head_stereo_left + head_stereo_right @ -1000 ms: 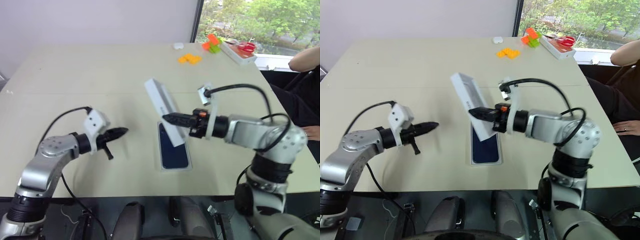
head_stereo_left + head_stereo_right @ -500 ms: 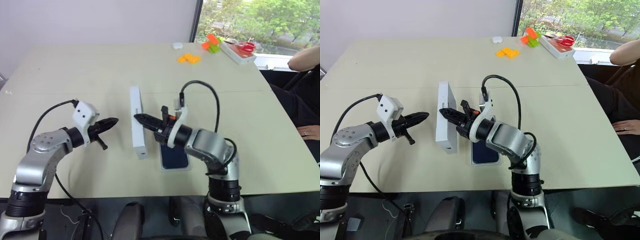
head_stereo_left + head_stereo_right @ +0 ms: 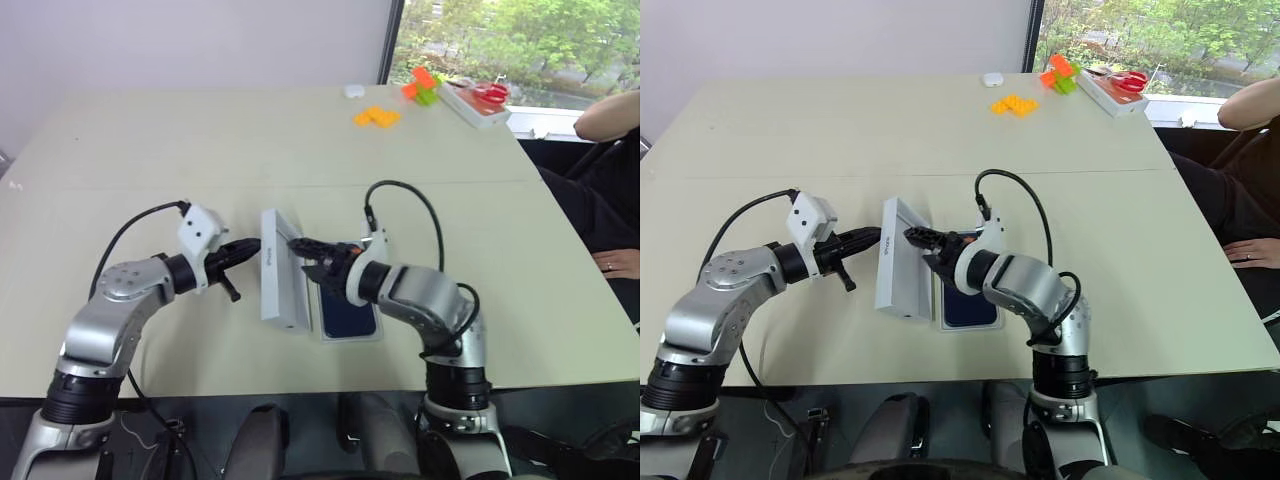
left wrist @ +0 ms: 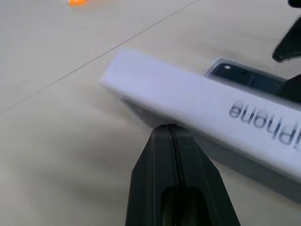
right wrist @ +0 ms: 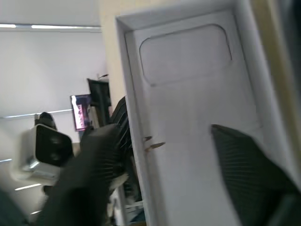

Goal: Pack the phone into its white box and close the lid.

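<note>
Standing on edge beside the phone (image 3: 349,312), the lid (image 3: 281,280) is propped between closed left claw (image 3: 252,250) and spread, empty right claw (image 3: 310,252); toppling is risked.

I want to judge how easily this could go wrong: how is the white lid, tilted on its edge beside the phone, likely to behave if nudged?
The lid leans on one long edge, so it would probably tip over readily. It looks like a thin hollow cardboard shell, likely light and stiff. The shut left gripper is at its outer side, the open right gripper at its inner side; a nudge could topple it either way.
</note>
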{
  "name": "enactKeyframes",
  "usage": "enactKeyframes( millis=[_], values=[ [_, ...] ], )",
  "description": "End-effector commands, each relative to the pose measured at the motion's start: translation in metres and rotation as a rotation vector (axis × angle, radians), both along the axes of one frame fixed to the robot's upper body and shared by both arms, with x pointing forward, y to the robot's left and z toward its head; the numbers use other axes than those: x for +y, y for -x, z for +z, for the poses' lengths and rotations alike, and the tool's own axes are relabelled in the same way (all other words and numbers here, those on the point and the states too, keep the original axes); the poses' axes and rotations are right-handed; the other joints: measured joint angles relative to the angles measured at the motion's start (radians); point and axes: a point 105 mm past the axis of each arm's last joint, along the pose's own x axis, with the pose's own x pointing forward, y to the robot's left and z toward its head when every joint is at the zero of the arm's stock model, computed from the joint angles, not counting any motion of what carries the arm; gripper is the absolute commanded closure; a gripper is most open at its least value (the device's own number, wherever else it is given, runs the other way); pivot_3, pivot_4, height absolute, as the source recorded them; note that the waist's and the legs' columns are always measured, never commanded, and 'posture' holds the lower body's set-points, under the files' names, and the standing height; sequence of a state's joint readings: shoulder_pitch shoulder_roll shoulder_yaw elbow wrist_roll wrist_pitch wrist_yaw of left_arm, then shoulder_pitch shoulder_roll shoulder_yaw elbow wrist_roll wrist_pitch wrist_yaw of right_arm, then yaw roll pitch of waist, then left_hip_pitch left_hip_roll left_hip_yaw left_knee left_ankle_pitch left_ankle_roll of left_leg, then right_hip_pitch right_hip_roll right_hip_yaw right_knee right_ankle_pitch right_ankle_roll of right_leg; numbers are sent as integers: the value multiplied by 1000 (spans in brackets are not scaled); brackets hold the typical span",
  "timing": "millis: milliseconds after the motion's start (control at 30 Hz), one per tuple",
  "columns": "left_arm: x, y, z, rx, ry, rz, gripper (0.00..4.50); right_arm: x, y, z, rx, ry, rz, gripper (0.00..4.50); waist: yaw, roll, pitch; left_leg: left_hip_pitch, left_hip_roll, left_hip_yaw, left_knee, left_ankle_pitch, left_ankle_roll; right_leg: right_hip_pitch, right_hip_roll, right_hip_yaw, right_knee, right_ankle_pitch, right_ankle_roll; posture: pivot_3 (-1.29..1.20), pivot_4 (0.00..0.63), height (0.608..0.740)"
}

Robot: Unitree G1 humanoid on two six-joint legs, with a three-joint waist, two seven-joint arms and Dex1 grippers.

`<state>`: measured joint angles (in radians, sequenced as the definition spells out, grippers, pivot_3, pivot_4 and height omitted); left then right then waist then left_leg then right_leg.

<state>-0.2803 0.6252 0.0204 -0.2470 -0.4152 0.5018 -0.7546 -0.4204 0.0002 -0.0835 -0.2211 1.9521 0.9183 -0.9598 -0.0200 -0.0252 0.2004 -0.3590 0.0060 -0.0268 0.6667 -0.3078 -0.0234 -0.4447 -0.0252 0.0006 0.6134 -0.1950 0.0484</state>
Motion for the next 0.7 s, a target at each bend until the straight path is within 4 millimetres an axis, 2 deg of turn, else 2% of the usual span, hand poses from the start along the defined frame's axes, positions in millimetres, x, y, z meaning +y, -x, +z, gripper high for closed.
enactKeyframes(
  millis=[33, 167, 267, 500, 600, 700],
  values=[
    [-13, 2, 11, -40, 11, -39, 4500, -19, -6, 34, -194, 16, 3, 49, 1, 0, 0, 0, 0, 0, 0, 0, 0, 0, 0, 0, 0, 0, 0, 0, 150, 732],
    [-27, 3, 12, -42, 38, -78, 4500, -50, -15, 41, -309, 173, 13, 49, 2, 0, 0, 0, -1, 0, 0, 0, 1, 0, 0, 0, -1, 0, 0, 0, 150, 732],
    [-50, 8, 15, -29, 80, -150, 4500, -75, -24, 37, -408, 395, 16, 49, 5, 0, 0, -2, -1, 3, 0, -1, 1, 0, 0, 0, -2, 0, 1, 0, 150, 732],
    [-83, 23, 8, -8, 53, -277, 4500, -95, -39, 29, -515, 630, 45, 49, 3, 0, 0, -1, 0, 5, 0, -1, 2, 0, 1, 2, -1, 0, 1, 0, 150, 732],
    [-80, 19, 11, -11, 64, -249, 4500, -97, -41, 30, -575, 694, 71, 49, 3, 0, 0, 0, 0, 5, 0, -1, 2, 0, 2, 2, -1, 0, 1, 0, 150, 732],
    [-65, 10, 22, -16, 114, -174, 4500, -100, -43, 32, -639, 771, 93, 49, 4, 0, 0, 0, 0, 5, 0, -1, 2, 0, 3, 2, -1, 0, 1, 0, 150, 732]
  ],
)
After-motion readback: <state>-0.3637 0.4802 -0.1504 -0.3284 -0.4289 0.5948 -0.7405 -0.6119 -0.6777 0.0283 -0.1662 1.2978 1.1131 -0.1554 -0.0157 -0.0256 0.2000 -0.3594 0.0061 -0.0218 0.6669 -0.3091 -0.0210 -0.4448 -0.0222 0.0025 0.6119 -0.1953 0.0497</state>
